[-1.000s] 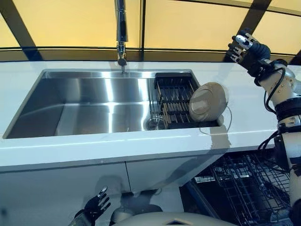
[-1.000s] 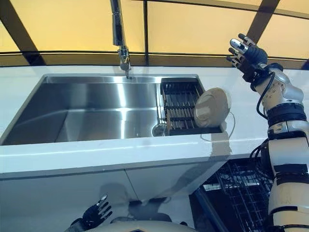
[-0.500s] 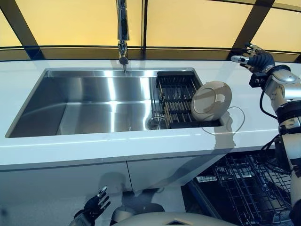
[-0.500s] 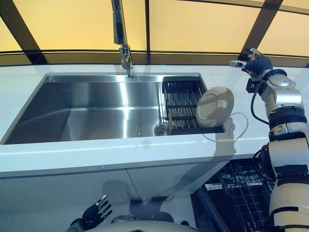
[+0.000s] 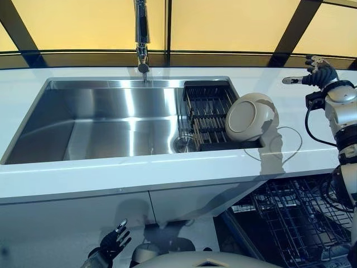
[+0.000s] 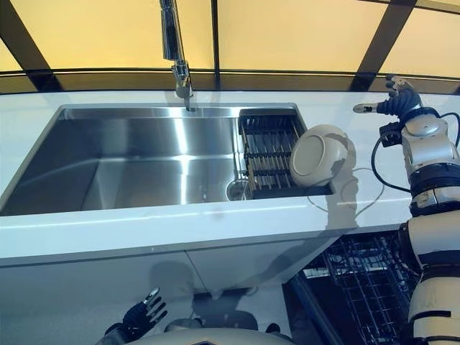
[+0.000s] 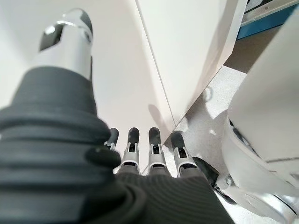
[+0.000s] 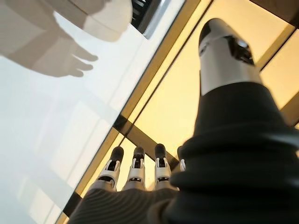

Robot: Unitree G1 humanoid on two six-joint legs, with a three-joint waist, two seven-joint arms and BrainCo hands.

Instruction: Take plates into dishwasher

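We see our right hand [image 6: 399, 98] with silver, dark-tipped fingers and a dark ribbed cover over its back and wrist. The arm behind it is built of rounded silver-grey segments joined by black bands. Our left hand [image 5: 111, 244] looks the same.

I can read no text, label, number or sign on anything in front of me or my hands.

A kitchen: a stainless steel sink [image 5: 106, 120] with a tall faucet [image 5: 142, 33] is set into a white surface [image 5: 167, 173], a plate [image 5: 245, 117] leans on a dish rack [image 5: 207, 114], and an open dishwasher rack [image 5: 295, 223] shows beside white cabinets [image 5: 72, 223].
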